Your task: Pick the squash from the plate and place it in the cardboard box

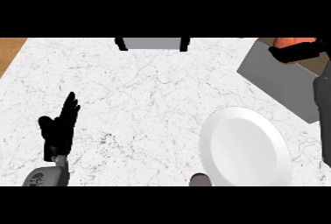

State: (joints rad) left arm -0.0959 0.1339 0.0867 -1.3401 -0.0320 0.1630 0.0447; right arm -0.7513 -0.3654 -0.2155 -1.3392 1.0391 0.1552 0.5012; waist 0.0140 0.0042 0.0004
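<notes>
Left robot hand (59, 127): seen at the lower left, fingers straight and pointing up, released, nothing held, resting above the white marble-patterned table (142, 96).
Round white plate (245, 148): set on the table at the lower right; its surface is seen bare.
Grey-sided cardboard box (278, 78): found at the far right, beyond the plate, standing at an angle.
Right robot hand (298, 52): seen over the box at the upper right corner, black fingers curled round the orange squash.
Orange squash (291, 42): grasped by the right robot hand, held above the box, partly hidden.
</notes>
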